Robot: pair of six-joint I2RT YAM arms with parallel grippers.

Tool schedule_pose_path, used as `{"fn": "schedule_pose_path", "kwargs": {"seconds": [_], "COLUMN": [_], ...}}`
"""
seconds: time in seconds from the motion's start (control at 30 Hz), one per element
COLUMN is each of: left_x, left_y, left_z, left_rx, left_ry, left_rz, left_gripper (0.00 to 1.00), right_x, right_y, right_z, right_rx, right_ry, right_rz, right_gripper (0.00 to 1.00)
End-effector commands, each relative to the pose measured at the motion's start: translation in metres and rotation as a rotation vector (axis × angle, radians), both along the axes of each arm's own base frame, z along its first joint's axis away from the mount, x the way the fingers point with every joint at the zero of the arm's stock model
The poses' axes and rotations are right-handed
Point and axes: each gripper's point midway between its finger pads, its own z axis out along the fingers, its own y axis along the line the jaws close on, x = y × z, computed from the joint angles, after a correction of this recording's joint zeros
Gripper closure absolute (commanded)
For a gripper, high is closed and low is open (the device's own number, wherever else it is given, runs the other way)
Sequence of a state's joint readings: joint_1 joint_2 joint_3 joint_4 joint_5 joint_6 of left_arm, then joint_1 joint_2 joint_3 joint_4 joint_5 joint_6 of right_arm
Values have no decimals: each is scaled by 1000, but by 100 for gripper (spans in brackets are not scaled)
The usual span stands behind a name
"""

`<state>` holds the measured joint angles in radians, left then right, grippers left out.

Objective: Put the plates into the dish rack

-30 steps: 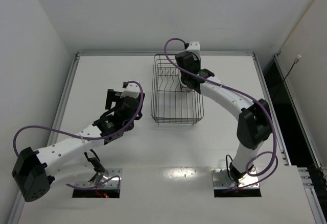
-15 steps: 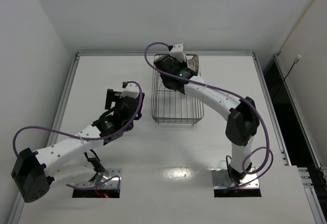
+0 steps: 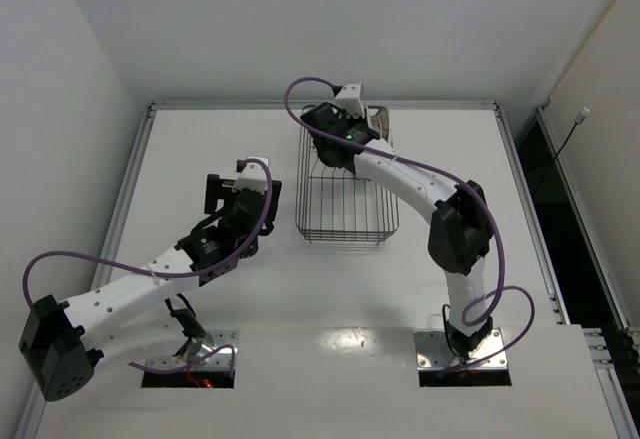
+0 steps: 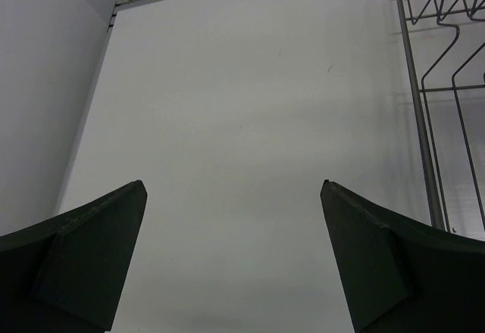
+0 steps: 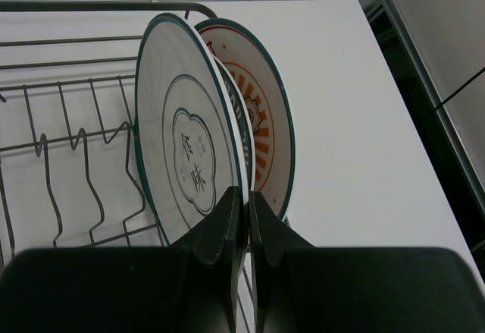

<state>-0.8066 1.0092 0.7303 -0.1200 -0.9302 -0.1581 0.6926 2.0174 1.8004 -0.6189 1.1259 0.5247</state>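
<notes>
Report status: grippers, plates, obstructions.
Left gripper open, over table. Right gripper shut, tips at front plate rim. Three plates upright in rack. No obstruction seen.

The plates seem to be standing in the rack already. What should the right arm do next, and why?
Probably open the right gripper to let go of the plate, then ease it away. Its fingers are shut right at the rim of the dark-ringed plate, which stands upright in the dish rack beside the orange-patterned plate; a sideways nudge could tip them.
</notes>
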Motion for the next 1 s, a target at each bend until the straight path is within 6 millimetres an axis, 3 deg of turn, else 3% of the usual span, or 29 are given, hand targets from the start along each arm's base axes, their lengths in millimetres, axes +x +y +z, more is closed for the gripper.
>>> {"fn": "schedule_pose_path", "kwargs": {"seconds": [0.0, 0.1, 0.27, 0.33, 0.53, 0.57, 0.6, 0.67, 0.7, 0.73, 0.8, 0.87, 0.9, 0.93, 0.97], "left_x": [1, 1, 1, 1, 2, 3, 3, 4, 4, 4, 4, 4, 3, 3, 3], "left_y": [-6, -5, -5, -6, -7, -8, -8, -7, -7, -6, -4, -2, -1, 0, 0], "left_z": [25, 27, 27, 25, 16, 13, 13, 11, 11, 11, 12, 13, 11, 12, 12], "left_rx": [-66, -72, -72, -66, -46, -38, -38, -28, -28, -25, -23, -11, -4, -2, -2], "left_ry": [-56, -62, -62, -56, -37, -30, -29, -25, -25, -27, -30, -31, -25, -28, -28], "left_rz": [-12, -12, -12, -12, -12, -12, -12, -3, -3, 5, 15, 23, 23, 32, 32], "left_gripper": [0, 0, 0, 0, 0, 0, 0, 0, 0, 0, 0, 0, 0, 0, 0], "right_x": [4, 6, 14, 14, -2, -5, -10, -20, -27, -41, -59, -90, -106, -117, -134], "right_y": [-5, -6, 10, 8, 3, 3, 1, -6, -12, -22, -29, -29, -34, -21, -23], "right_z": [6, -5, -26, -34, -31, -27, -9, 4, 10, 25, 30, 43, 24, 22, 39], "right_rx": [35, 34, 90, 92, 109, 120, 147, 127, 119, 120, 127, 165, 156, 216, 268], "right_ry": [-44, -17, 53, 85, 127, 125, 97, 120, 131, 138, 179, 215, 278, 290, 249], "right_rz": [-33, -27, 62, 71, 103, 111, 120, 140, 139, 134, 157, 239, 272, 355, 402], "right_gripper": [100, 100, 100, 94, 89, 85, 71, 52, 37, 30, 21, 16, 14, 11, 9]}}
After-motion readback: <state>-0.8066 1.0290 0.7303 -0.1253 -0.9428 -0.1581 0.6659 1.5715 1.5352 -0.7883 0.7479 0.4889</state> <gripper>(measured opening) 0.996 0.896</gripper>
